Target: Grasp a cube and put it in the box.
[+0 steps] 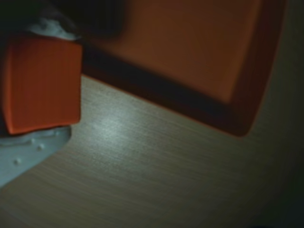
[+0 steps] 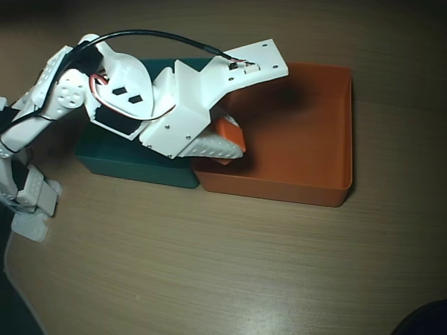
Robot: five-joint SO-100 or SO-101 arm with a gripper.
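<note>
The small orange cube fills the left of the wrist view, and my gripper is shut on it, with one white finger showing below it. The overhead view shows my gripper holding the cube above the near-left corner of the orange box. In the wrist view the box lies to the upper right, its dark wall running diagonally beside the cube. The box's floor is bare where it shows.
A teal-green box sits against the orange box's left wall, partly under my white arm. Wooden tabletop stretches in front of both boxes. A dark object shows at the bottom right corner.
</note>
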